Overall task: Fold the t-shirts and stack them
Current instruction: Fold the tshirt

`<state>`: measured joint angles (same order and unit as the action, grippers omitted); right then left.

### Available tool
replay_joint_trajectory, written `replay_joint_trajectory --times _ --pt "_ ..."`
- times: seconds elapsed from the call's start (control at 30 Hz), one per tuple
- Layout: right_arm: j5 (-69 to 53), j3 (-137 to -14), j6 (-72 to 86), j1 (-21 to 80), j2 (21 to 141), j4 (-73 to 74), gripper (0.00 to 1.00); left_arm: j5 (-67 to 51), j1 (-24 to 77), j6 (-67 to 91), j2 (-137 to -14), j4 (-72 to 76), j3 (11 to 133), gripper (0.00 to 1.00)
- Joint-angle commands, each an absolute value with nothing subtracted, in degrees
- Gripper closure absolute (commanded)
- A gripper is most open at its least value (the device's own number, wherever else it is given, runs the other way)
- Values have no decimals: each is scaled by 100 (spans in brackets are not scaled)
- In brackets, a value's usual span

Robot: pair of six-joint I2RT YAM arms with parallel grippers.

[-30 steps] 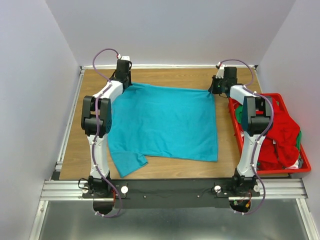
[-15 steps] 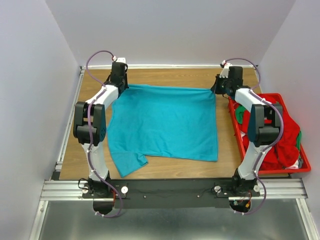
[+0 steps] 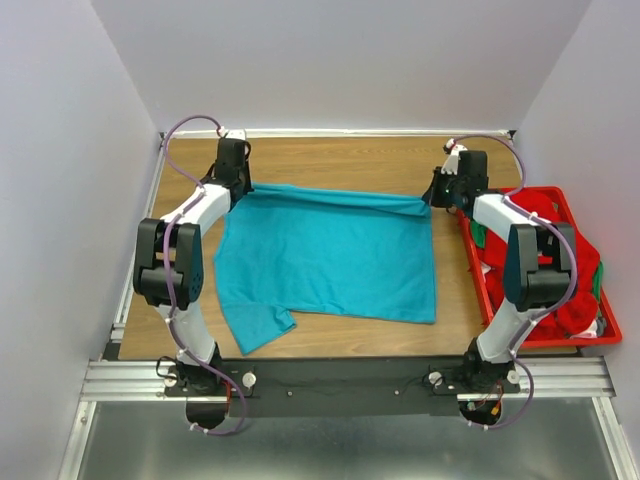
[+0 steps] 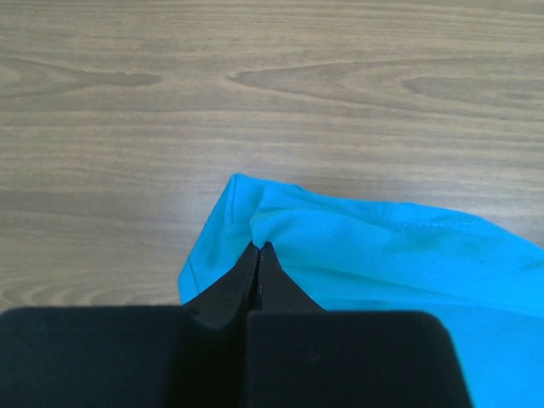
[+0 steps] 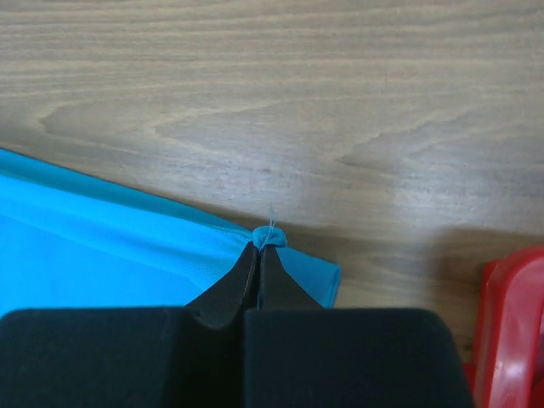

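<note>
A teal t-shirt (image 3: 330, 255) lies spread on the wooden table, its far edge lifted and folding over toward me. My left gripper (image 3: 243, 186) is shut on the shirt's far left corner (image 4: 255, 225). My right gripper (image 3: 432, 198) is shut on the far right corner (image 5: 270, 235), a small bunch of cloth showing at the tips. Red and green t-shirts (image 3: 560, 265) lie heaped in the red crate (image 3: 478, 280) at the right.
The crate stands along the table's right edge, close to my right arm. A sleeve of the teal shirt (image 3: 255, 325) sticks out at the near left. Bare wood (image 3: 340, 155) runs along the back wall behind the shirt.
Both grippers have drawn the shirt's far edge toward me. The edge now lies lower in the top view and folds over the cloth beneath.
</note>
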<state>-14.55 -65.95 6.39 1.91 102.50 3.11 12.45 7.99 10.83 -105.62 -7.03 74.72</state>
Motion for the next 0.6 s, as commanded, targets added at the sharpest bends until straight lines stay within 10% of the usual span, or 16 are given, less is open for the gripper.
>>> replay_joint_trajectory --times 0.0,0.57 --pt "-958 -6328 703 158 9915 343 99 1345 694 1169 -10160 -843 7260 100" --pt "-721 -5836 826 167 9782 343 99 1310 694 1626 -9738 -1283 6601 100"
